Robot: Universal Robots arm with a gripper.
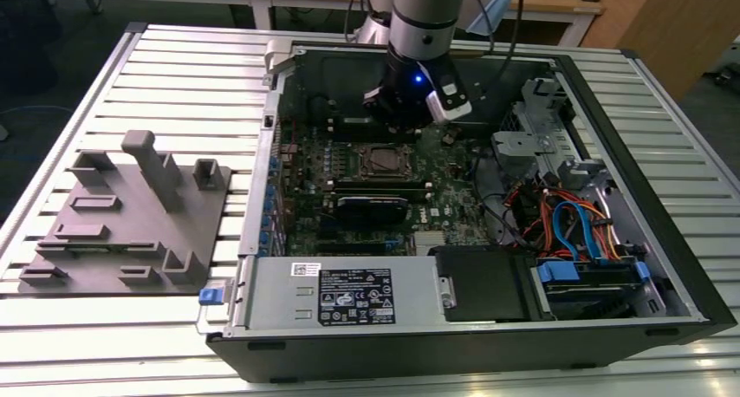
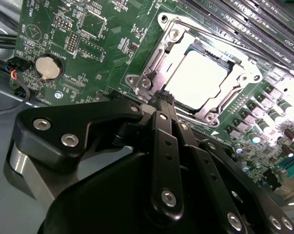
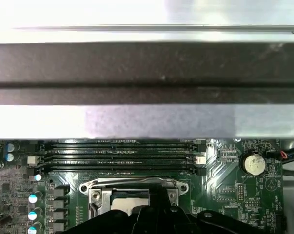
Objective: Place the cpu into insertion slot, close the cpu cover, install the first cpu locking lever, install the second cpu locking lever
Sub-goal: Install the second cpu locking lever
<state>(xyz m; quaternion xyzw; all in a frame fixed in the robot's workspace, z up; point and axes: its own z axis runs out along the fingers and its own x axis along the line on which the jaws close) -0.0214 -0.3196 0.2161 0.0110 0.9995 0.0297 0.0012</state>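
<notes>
The cpu [image 2: 198, 78] lies flat in the insertion slot [image 2: 162, 73] on the green motherboard [image 2: 103, 53], its pale metal top glaring under the light, and the cpu cover [image 2: 239, 63] looks folded down around it, its silvery frame bordering the chip on all sides. So the first two steps appear done, and the work in hand is judged to be the locking levers: a thin wire lever [image 2: 210, 36] runs along the far edge of the frame beside the memory slots [image 2: 264, 24], though whether it is already hooked under its catch cannot be told. The gripper [image 2: 161, 100] hangs just beside the near edge of the socket, its dark fingers drawn together into a narrow tip that points at the frame's rim; nothing is seen between them, so it reads as clenched and empty, more a pushing tool than a clamp. Whether the tip touches the frame or only hovers close cannot be told. In the exterior view the arm [image 1: 418, 16] reaches down into the open computer case [image 1: 647, 267], which lies on its side on the slatted counter [image 1: 139, 59], with the gripper [image 1: 399, 120] just behind the socket [image 1: 377, 159]. A grey fixture block [image 1: 121, 224] sits well apart on the exterior view's left. Pressing a lever down and sideways under its hook would call for a steady, precise push, since the wire is thin and springy.
</notes>
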